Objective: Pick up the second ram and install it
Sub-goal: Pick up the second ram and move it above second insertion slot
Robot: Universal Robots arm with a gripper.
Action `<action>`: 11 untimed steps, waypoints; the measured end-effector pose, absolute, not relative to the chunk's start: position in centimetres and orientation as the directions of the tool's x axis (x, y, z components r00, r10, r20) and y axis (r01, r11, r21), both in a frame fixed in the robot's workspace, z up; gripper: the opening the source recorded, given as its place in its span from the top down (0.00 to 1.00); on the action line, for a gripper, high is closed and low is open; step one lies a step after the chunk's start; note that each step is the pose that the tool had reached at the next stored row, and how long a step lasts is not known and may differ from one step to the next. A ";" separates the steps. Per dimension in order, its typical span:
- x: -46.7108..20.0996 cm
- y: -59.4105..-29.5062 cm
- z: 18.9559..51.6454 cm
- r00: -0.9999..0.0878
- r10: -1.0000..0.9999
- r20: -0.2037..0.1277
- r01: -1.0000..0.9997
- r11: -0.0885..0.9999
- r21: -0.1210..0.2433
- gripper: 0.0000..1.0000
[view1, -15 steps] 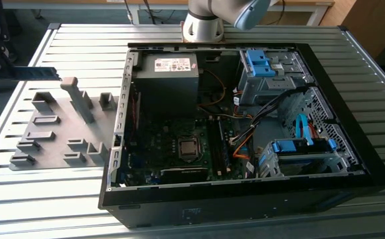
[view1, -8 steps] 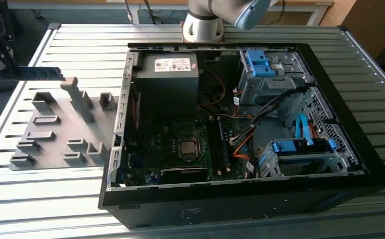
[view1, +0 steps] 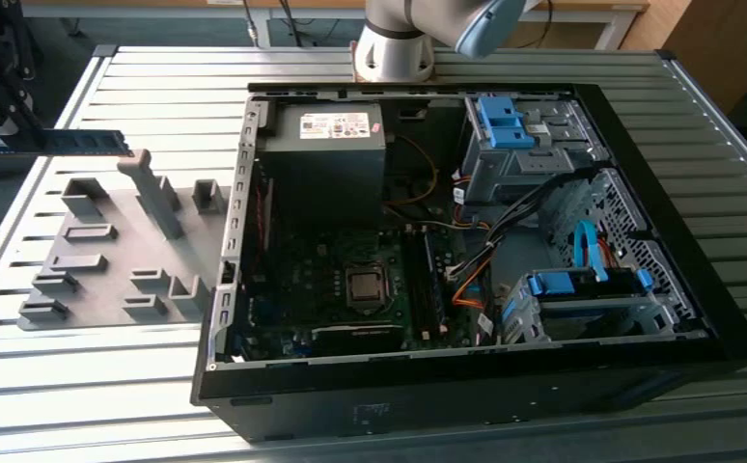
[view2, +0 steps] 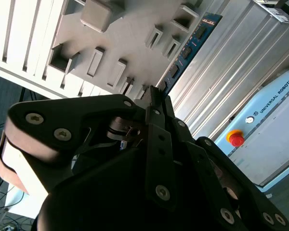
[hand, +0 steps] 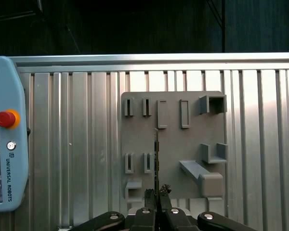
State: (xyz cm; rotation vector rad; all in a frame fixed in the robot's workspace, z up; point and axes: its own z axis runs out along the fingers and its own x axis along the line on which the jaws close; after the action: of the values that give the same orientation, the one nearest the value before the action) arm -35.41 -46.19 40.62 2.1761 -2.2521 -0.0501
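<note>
found gripper (hand: 157,191) clamped on second ram (view1: 84,143) above grey holder tray (view1: 114,258); judged pickup done, seating in computer case (view1: 412,405) outstanding.

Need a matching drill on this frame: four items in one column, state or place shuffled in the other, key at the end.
Items
1. ram
2. holder plate
3. PC case
4. pendant

States
A. light blue, with a red button
B. side open, motherboard showing
C. clamped in the hand
D. grey, flat on the table, beside the PC case

Pairs: 1-C, 2-D, 3-B, 4-A
</note>
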 end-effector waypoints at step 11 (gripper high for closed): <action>-34.9 -46.2 40.6 -0.034 -0.999 -0.015 -0.999 0.034 0.030 0.86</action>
State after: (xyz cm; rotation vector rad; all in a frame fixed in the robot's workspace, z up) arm -34.90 -46.19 40.63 2.1761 -2.2519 -0.0501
